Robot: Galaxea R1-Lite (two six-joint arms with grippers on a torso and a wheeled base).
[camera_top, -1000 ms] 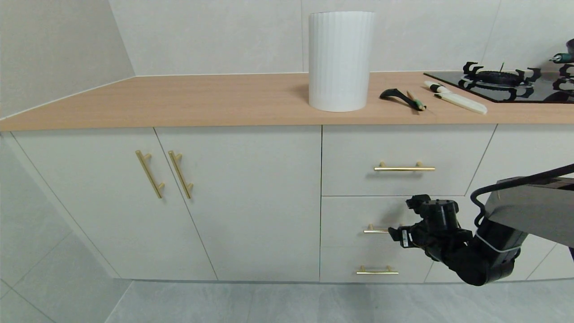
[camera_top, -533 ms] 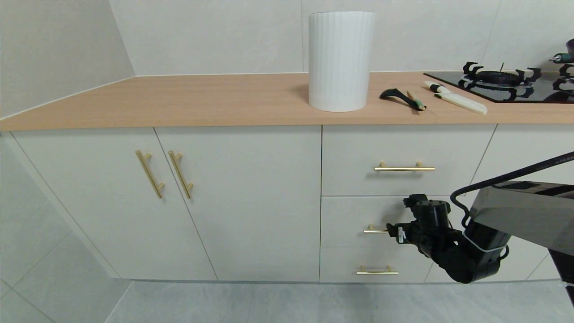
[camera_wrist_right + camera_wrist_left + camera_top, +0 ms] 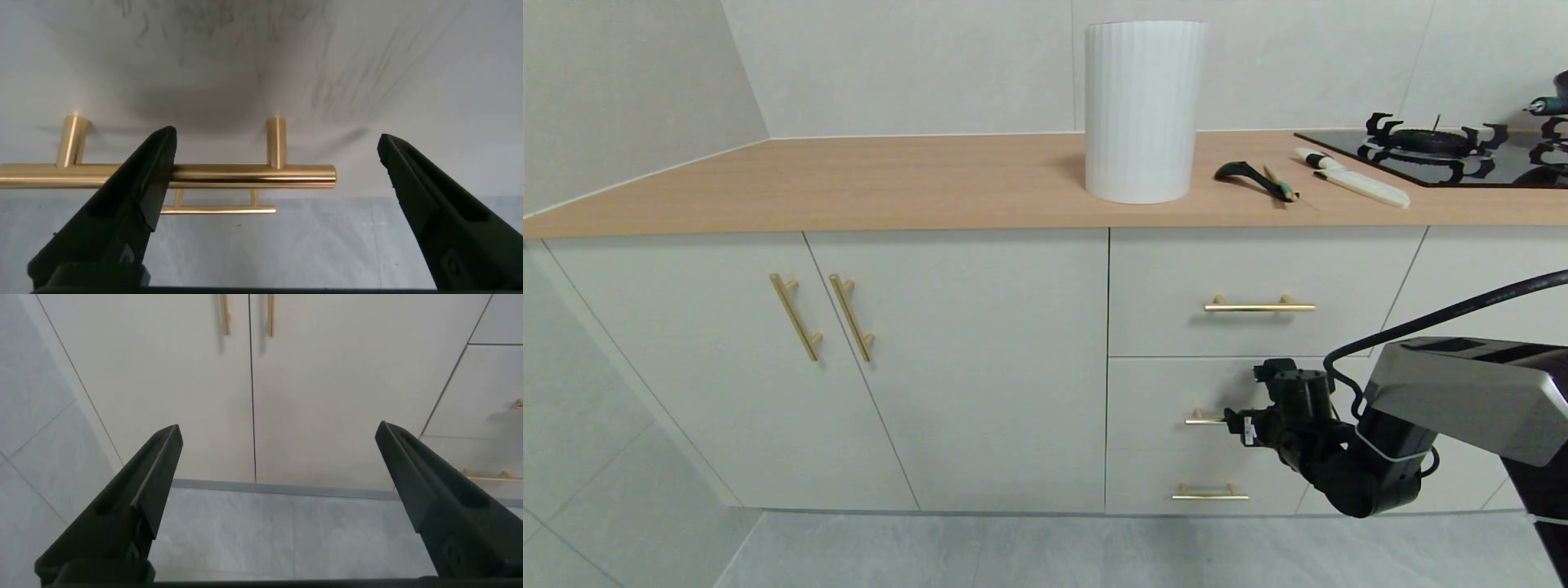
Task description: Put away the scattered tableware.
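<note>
On the wooden counter (image 3: pixel 849 184) lie a black curved-handled utensil (image 3: pixel 1243 172), a thin stick with a green end (image 3: pixel 1282 188) and a white knife (image 3: pixel 1352 181), all just right of a tall white ribbed container (image 3: pixel 1141 110). My right gripper (image 3: pixel 1233 422) is low in front of the drawers, at the brass handle of the middle drawer (image 3: pixel 1202 420). In the right wrist view the right gripper (image 3: pixel 278 140) stands open, with the end of that brass handle (image 3: pixel 245 173) between its fingers, untouched. My left gripper (image 3: pixel 278 431) is open and empty, facing the cabinet doors (image 3: pixel 327 392) and floor.
Three drawers are stacked under the counter, all shut; the top handle (image 3: pixel 1259 307) and bottom handle (image 3: pixel 1210 494) are free. A gas hob (image 3: pixel 1437 147) takes up the counter's right end. Two cupboard doors with upright brass handles (image 3: pixel 821 317) stand to the left. Grey floor tiles lie below.
My right arm has moved left and a little forward, bringing its open gripper closer onto the middle drawer's handle. Nothing on the counter has moved.
</note>
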